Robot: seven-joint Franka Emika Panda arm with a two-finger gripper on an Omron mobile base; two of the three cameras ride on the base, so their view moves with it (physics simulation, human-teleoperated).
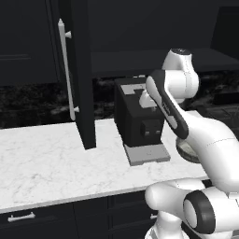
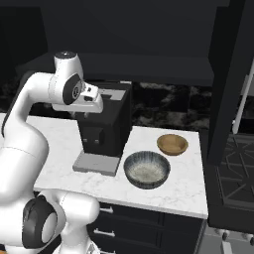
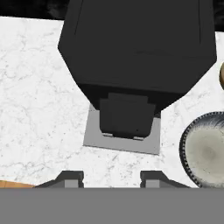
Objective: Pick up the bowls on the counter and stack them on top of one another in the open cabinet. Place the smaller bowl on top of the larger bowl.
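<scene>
So the tool is hanging up above the table, looking straight down at the front of the black coffee machine and its grey drip tray. In the hand view the two finger tips stand apart with bare marble between them, nothing held. They're well above the surface, not touching anything.

Nearest the front edge of the table is the larger bowl, the grey-blue striped one, sitting upright just to the right of the drip tray. Its pale speckled inside faces up. The hand view catches it at the right edge, and in the left base view you just get a sliver of it behind the arm's elbow.

A bit further back and to the right is the smaller bowl, tan and wood-looking, also upright. It's near the big one but I'd say they're apart, not touching.

Coffee machine stands to the left of both. Above everything is the cabinet, dark shelf, with its open door swung out, the long pale bar handle running down it.
</scene>
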